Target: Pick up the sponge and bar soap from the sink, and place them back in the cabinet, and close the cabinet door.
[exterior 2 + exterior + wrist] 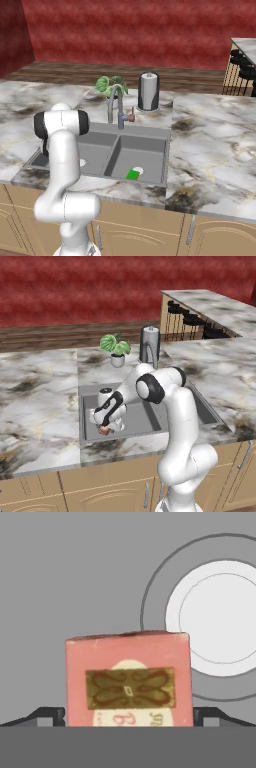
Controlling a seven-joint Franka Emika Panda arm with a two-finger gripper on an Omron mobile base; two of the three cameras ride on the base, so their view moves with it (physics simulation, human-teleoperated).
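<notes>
In the hand view the bar soap (128, 679) stands nearest, a pinkish-red block with a brown ornament and a pale oval on its face, sitting between the two dark fingertips (47, 716) whose ends show at either side of it, at 9 and 3 o'clock of the block. The hand (128, 719) looks clamped on the bar soap, each tip right against a side face. Behind the soap, toward 1 o'clock, the white round drain (222, 619) lies on the grey sink floor inside a thin ring.

In the left base view the white arm (180, 426) rises from the lower right and bends down into the sink (145, 418). The hand (106, 428) hangs low inside the left basin with the reddish bar soap (104, 430) at its tips; whether the soap touches the basin floor cannot be told.

In the right base view the sponge (132, 174), bright green, lies on the floor of the right basin just beside a white drain disc (138, 170) at its 1 o'clock. Beyond the basins the steel faucet (116, 106) arches over the divider. Farther back on the marble tabletop (215, 145) stand a potted plant (109, 85) and, at its 3 o'clock, a paper towel roll (148, 91).
</notes>
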